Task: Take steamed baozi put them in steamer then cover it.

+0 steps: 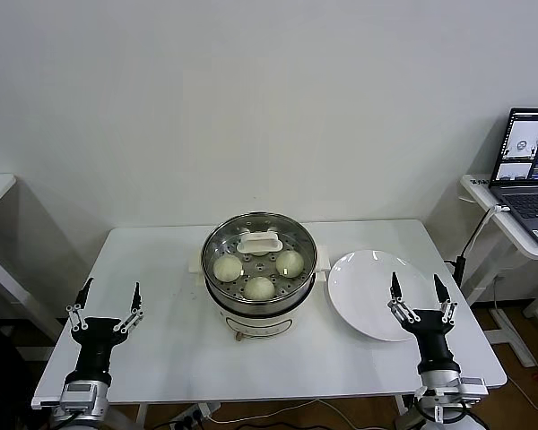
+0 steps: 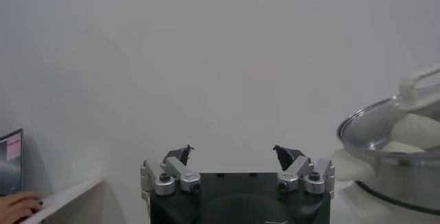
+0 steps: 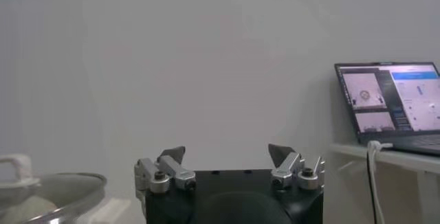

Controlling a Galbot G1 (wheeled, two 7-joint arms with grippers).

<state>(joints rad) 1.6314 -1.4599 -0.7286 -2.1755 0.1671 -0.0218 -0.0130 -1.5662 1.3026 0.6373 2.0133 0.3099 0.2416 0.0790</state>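
Centrally, round shiny stainless-steel steamer (image 1: 259, 296) on white table (image 1: 161, 340), clear glass cover with white handle (image 1: 259, 243) seated on it, cream-white pleated baozi (image 1: 260, 288) visible inside, flat white plate (image 1: 377, 296) right of centre, left gripper (image 1: 108, 300) lower left with claws apart, right gripper (image 1: 419, 294) lower right with claws apart over the plate's near edge.

This looks like a lab or test room, not a home kitchen: bare white walls, a plain white folding surface (image 1: 161, 340), a side desk with an open laptop (image 1: 529, 170) showing camera feeds, and loose cables trailing on the floor (image 1: 251, 414).
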